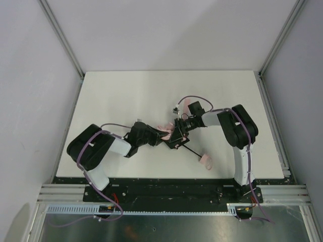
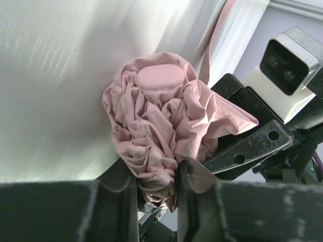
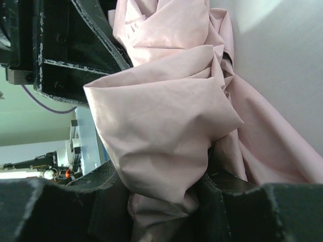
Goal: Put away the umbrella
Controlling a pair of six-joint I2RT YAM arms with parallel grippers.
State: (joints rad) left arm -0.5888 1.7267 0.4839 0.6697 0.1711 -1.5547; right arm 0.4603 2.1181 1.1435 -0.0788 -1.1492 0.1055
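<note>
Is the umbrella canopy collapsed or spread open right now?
Collapsed. The pink canopy is bunched in crumpled folds, pinched by left gripper and right gripper; black shaft sticks out.

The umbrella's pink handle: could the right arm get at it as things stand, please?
Probably not yet. The handle lies uncovered on the table, but the right gripper is shut on the bunched umbrella, as is the left gripper; it would have to let go first.

Before me lay a white table (image 1: 126,96), matt and evenly lit, boxed in by pale grey walls (image 1: 166,30) at the back and on both sides. Slanting aluminium posts (image 1: 60,38) marked the rear corners. Along the near edge ran silver rails (image 1: 65,193) and a slotted cable duct (image 1: 166,210).
</note>
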